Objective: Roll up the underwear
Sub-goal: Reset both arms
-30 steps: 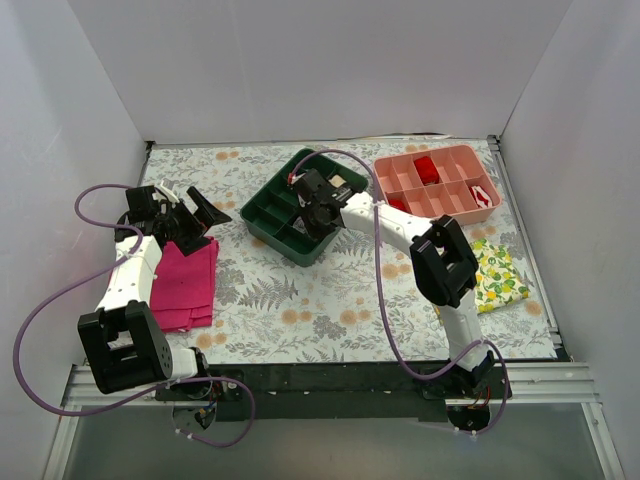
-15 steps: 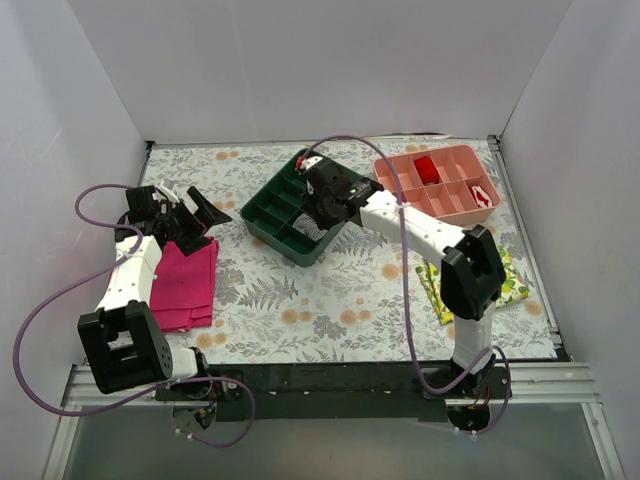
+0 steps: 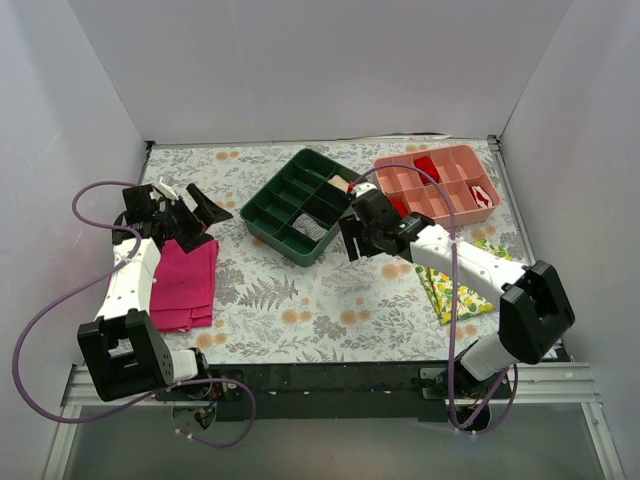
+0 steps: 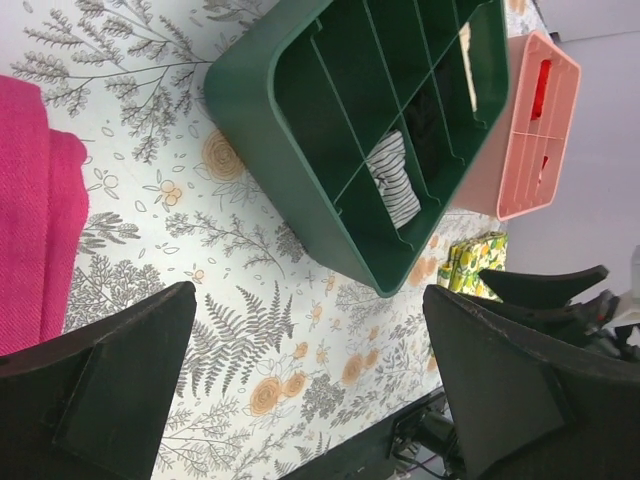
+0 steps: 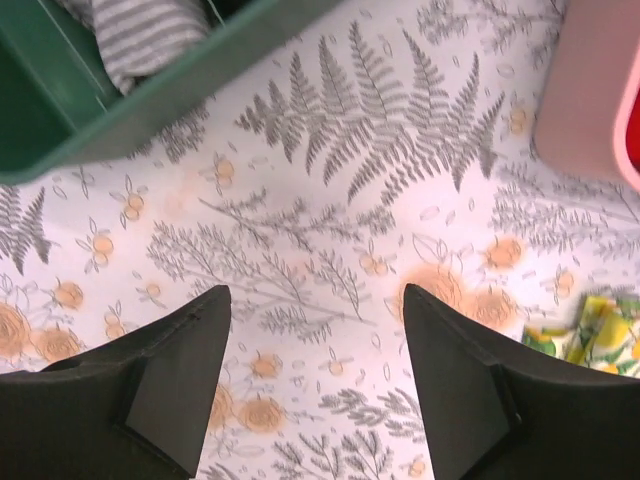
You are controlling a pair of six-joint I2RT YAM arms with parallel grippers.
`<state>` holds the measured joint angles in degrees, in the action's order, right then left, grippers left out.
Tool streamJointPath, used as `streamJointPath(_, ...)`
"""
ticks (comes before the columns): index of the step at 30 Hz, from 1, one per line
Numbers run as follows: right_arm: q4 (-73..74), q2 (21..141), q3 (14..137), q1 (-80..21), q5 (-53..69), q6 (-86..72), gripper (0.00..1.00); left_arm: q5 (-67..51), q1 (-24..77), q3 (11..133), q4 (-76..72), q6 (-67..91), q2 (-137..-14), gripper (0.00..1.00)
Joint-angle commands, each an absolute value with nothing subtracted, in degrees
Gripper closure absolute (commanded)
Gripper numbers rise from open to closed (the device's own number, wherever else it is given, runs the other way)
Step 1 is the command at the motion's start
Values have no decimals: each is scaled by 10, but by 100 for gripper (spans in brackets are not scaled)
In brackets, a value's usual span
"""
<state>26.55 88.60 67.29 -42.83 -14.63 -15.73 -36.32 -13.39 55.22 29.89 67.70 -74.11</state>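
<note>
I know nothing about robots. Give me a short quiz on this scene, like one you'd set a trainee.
1. True or false: the right hand holds the underwear.
2. The underwear lies in: A) the green tray; B) the pink tray; C) the yellow cloth.
3. Fill in: the left hand is ___ (open or shut).
Key: 1 false, the right hand is open and empty; 2 A; 3 open.

Left arm (image 3: 130, 285) and right arm (image 3: 470, 262): white links, black joints; purple cables (image 3: 100, 184) on each; left gripper (image 4: 310, 292), right gripper (image 5: 315, 290): matte black wedges.
</note>
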Motion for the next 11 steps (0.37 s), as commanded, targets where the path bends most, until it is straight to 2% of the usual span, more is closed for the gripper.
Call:
streamJointPath(1, 229, 796, 617, -425, -155, -183, 22, -394, -133, 572, 278, 667, -695, 2)
streamJointPath(7, 238, 689, 537, -373, -147, -194, 19, -339, -78, 575, 272, 665, -662, 2)
streamJointPath(11, 239, 633, 486, -302, -108, -184, 16, -266, 14, 570, 272, 671, -642, 2)
